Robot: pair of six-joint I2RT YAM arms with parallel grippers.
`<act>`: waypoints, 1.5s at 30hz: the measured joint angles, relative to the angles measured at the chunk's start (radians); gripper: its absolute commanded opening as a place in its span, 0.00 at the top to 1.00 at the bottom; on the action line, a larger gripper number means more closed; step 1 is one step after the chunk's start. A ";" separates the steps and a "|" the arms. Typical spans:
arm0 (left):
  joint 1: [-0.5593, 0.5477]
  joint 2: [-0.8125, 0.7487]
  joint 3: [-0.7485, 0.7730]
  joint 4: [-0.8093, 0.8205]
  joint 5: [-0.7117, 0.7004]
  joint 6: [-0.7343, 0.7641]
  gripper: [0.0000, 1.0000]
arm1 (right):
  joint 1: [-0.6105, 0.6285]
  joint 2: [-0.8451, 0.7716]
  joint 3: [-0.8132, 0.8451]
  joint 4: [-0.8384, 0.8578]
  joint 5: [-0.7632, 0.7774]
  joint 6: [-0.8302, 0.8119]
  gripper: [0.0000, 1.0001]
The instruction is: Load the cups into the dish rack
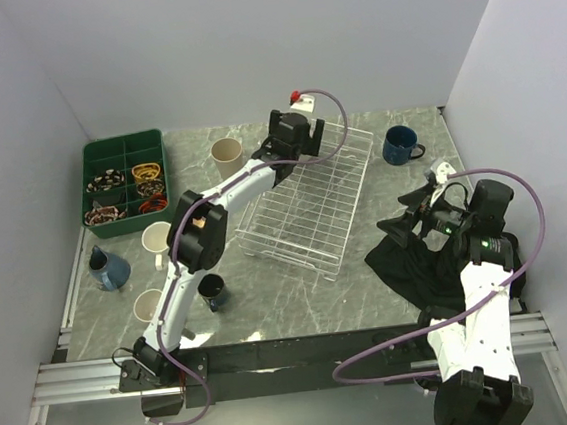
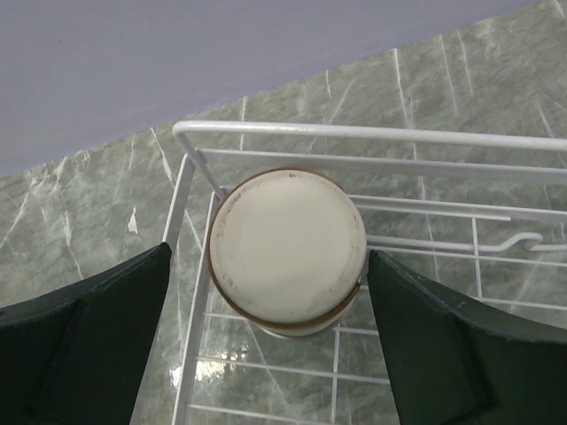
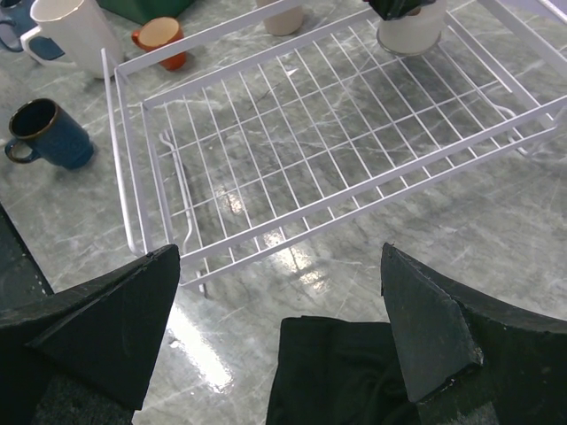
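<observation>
Just inside dish rack [image 2: 354, 130] corner: cup [image 2: 286, 248]

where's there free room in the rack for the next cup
Nearly the whole dish rack grid is bare; only its far-left corner holds an upturned cream cup, under the open left gripper. The table between rack and blue mug is bare too. Left of the rack is crowded with cups beside the green tray.
</observation>
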 measured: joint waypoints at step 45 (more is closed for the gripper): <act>0.052 -1.657 -1.308 -0.105 0.068 -0.121 0.04 | 0.223 0.943 0.910 -0.298 0.861 0.041 0.00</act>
